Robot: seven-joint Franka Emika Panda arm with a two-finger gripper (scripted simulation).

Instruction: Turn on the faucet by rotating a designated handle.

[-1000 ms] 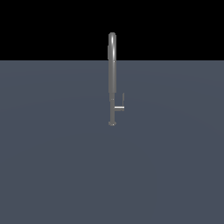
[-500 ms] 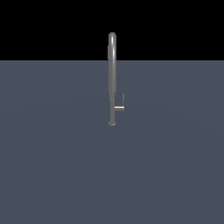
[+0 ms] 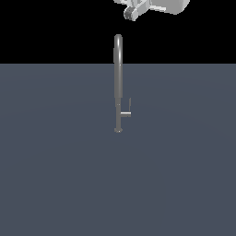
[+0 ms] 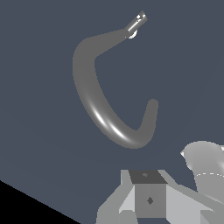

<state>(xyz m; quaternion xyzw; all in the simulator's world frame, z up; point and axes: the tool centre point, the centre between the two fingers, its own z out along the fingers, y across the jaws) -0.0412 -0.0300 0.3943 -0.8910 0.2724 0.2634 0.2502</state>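
Observation:
The faucet (image 3: 118, 83) is a tall, slim grey pole with a gooseneck top, standing upright on a small round base on the dark grey floor. Its handle (image 3: 126, 112), a short stub ending in a thin upright blade, sticks out low on the pole toward the exterior view's right. My gripper (image 3: 131, 13) hangs high above the gooseneck, slightly to the exterior view's right, touching nothing. The wrist view looks down on the faucet's curved top (image 4: 100, 113), with the handle (image 4: 138, 21) small and far below. Only part of the gripper (image 4: 148, 199) shows there; whether it is open or shut is unclear.
A flat dark grey floor (image 3: 55, 175) spreads around the faucet on all sides. The white arm link (image 3: 170, 4) enters at the top edge of the exterior view. No other objects are in view.
The arm and gripper have come into the exterior view at the top, above the faucet; earlier they were out of frame. The faucet and handle have not moved.

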